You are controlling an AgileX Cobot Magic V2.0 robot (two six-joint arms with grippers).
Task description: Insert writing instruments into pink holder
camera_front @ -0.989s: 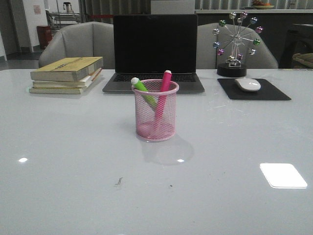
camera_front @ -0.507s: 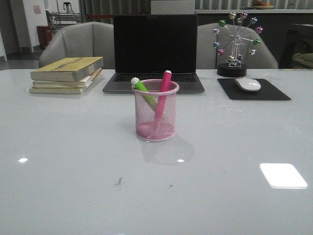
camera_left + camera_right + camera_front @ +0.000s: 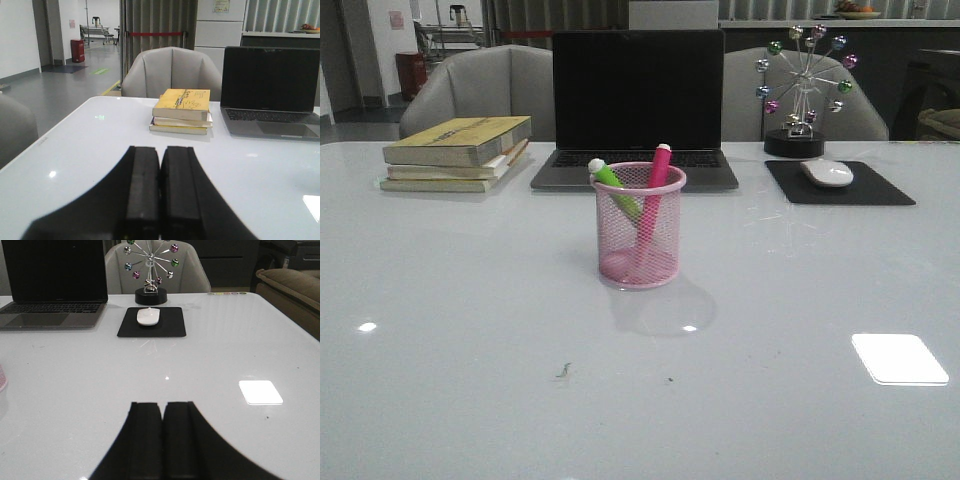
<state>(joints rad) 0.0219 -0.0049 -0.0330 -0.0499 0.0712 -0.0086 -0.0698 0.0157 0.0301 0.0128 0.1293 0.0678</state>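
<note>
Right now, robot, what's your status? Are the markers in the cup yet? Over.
Left gripper shut, empty. Right gripper shut, empty. Green marker and pink marker both in the cup. Nothing in the way.

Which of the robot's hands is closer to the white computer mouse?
The right one. The right hand looks across open table at the mouse on its black pad. The left hand faces the stack of books to the left of the laptop.

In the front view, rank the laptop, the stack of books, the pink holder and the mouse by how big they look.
1. laptop
2. stack of books
3. pink holder, though it sits nearer the camera, so its true rank is unsure
4. mouse
</note>
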